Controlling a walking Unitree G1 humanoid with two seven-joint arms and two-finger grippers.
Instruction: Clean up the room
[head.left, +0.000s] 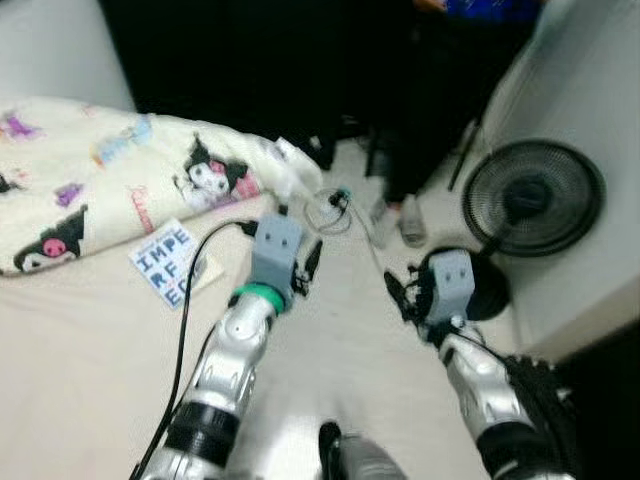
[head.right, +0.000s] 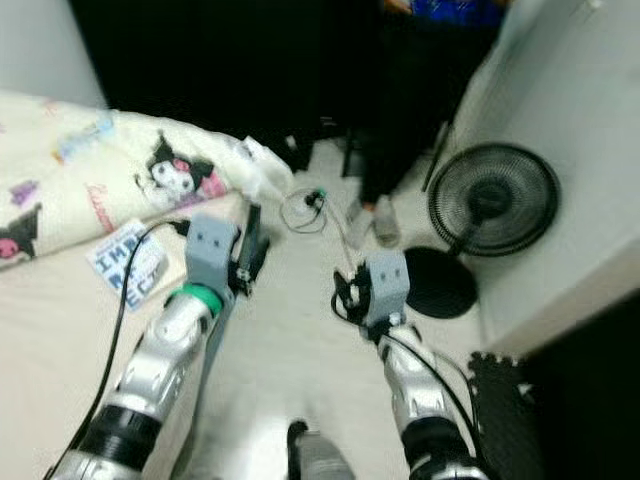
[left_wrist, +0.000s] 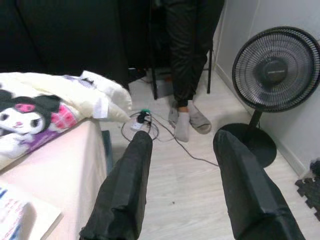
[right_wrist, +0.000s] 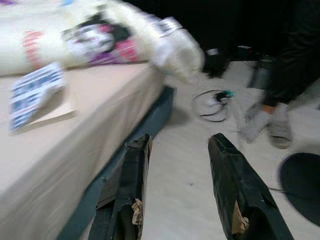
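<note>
A cream blanket (head.left: 120, 160) with cartoon prints lies bunched on the bed (head.left: 80, 340) at my left. A blue-and-white booklet (head.left: 165, 262) rests on the sheet beside it. My left gripper (left_wrist: 182, 137) hovers at the bed's edge, open with nothing between its fingers (left_wrist: 125, 185). In the left eye view the left gripper (head.left: 308, 268) sits just right of the booklet. My right gripper (right_wrist: 180, 142) is held over the floor next to the bed's side, also open and holding nothing. Its place in the left eye view is at the right gripper (head.left: 403, 292), in front of the fan's base.
A black standing fan (head.left: 533, 197) is by the white wall at right. A person (left_wrist: 187, 60) in black trousers and grey socks stands ahead. A coiled cable (head.left: 330, 205) lies on the pale floor. A black foam mat (head.right: 505, 400) lies at lower right.
</note>
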